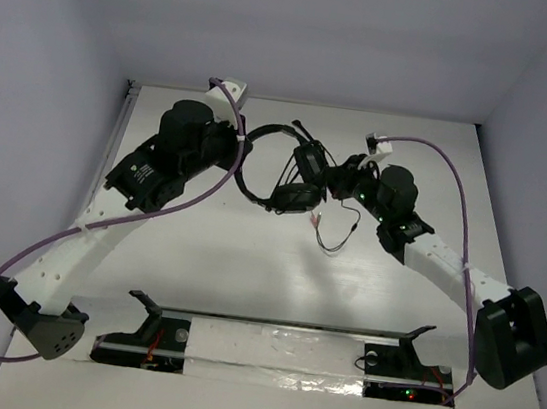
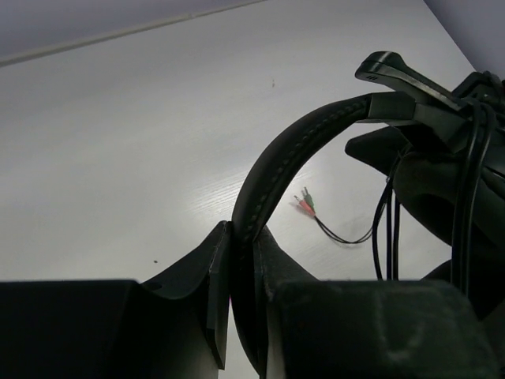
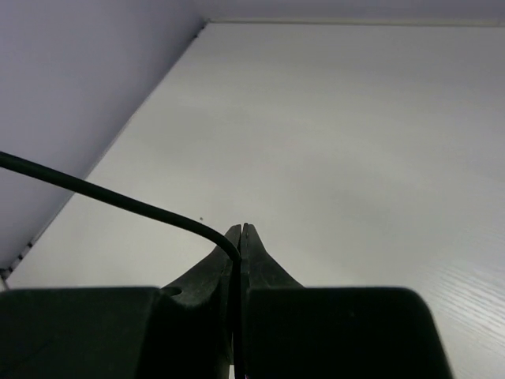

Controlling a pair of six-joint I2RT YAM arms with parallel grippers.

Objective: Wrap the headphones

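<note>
**Black headphones [image 1: 292, 182] gripped at two places**

From above, they are held over the far middle of the tabletop [image 1: 246, 261], between the two arms. The left end effector [image 1: 235, 149] is on the headband [image 1: 243, 168]. The right end effector [image 1: 342, 178] is just beside the earcups [image 1: 300, 196]. A slack loop of cable [image 1: 335, 235] lies nearer the bases.

The left wrist view shows its end effector clamped on the padded, stitched headband, which arches up to an earcup at the right. Thin cable strands hang down across that earcup. The plug [image 2: 304, 203], tipped red and green, lies on the tabletop beyond.

In the right wrist view the fingers are pressed together on the cable, which leads off to the upper left.

The pinch on so thin a cord looks slight, so it may slide out as the arm winds. Pulling too hard could twist the headband in the other grip or strain the cord where it joins the earcup. The slack loop might also snag.
</note>
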